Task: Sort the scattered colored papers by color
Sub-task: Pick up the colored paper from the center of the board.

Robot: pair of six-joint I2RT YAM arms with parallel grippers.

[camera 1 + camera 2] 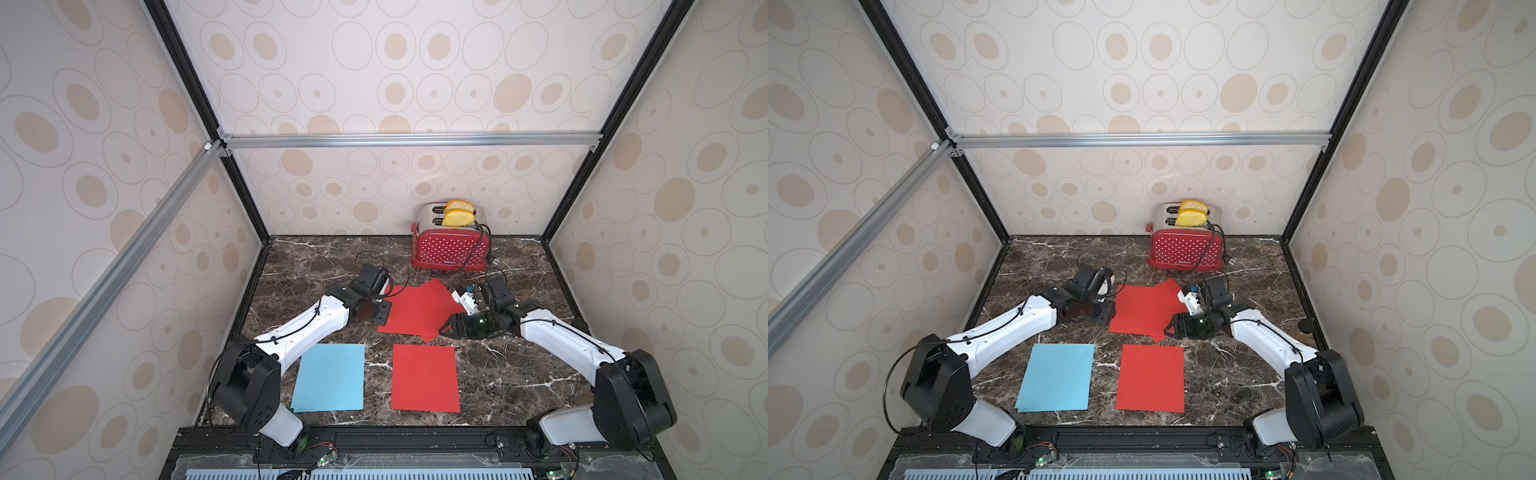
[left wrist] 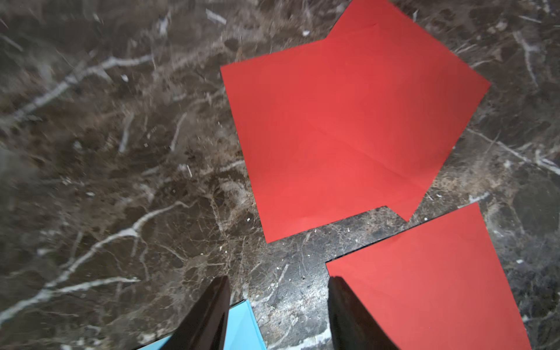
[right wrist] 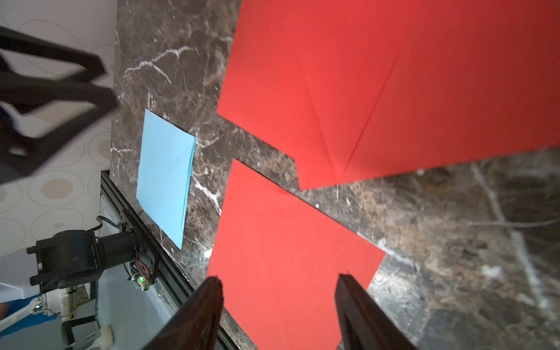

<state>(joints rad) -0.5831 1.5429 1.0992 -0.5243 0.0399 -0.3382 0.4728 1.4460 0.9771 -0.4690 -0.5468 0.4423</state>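
Marble tabletop (image 1: pixel 498 374), dotted walls (image 1: pixel 395 62). Left gripper (image 2: pixel 278 281), right gripper (image 3: pixel 278 278): jaws apart, empty. The right wrist view shows blue papers (image 3: pixel 165 178) layered, perhaps several.

The back wall (image 1: pixel 395 62) and both side walls (image 1: pixel 83 124) wear cream wallpaper with tan ovals inside thin rings. Black posts (image 1: pixel 187 70) climb the corners, and a silver aluminium rail (image 1: pixel 411 139) crosses the back wall. Below lies a dark brown marble tabletop (image 1: pixel 498 374), white-veined and softly, evenly lit, with a black rail (image 1: pixel 415 438) along its near edge.
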